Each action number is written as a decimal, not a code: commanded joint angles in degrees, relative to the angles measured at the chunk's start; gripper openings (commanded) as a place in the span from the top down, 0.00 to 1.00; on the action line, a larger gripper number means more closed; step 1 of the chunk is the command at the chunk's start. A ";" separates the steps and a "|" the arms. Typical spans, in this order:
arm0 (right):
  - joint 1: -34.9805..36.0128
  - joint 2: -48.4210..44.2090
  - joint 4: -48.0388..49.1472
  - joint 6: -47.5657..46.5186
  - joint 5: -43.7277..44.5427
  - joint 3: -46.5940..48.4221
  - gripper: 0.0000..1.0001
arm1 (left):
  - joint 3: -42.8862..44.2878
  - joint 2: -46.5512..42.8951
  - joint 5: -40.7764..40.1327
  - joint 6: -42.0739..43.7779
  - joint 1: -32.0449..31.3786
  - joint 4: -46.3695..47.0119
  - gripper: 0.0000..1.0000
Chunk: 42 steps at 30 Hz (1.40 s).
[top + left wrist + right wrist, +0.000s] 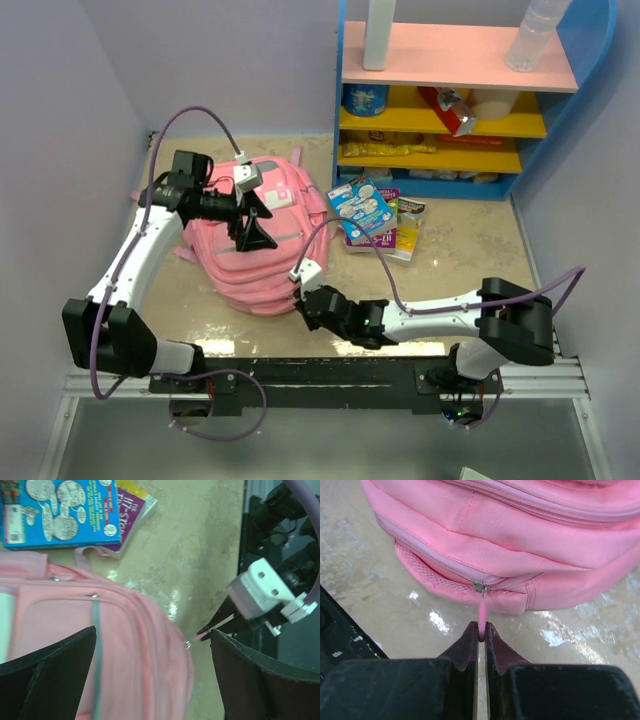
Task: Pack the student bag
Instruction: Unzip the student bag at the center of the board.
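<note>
Pink soft fabric, the student bag (250,265) slumps on the table (470,250) between both arms; light and floppy, I'd guess, best taken by straps or zips; right gripper (481,632) pinches its zip pull (482,614); left gripper (153,632) hangs wide open above it.

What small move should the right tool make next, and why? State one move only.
Probably draw the zipper pull along its track to start opening the student bag. The right tool is shut on that pink pull, the zipper beside the slider looks closed, and the books lie outside on the table. The left tool hangs open over the bag, holding nothing.
</note>
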 commanded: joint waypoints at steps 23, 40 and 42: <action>-7.41 -1.88 -6.81 7.74 0.72 0.39 1.00 | 54.06 51.99 -22.64 8.44 10.23 9.62 0.00; -20.59 4.00 -6.55 -1.40 -4.56 8.13 1.00 | 13.75 34.34 -18.33 25.12 28.44 3.56 0.00; -20.95 4.62 -6.46 -1.84 -5.17 8.83 1.00 | 11.27 31.44 -18.42 26.88 30.45 3.30 0.00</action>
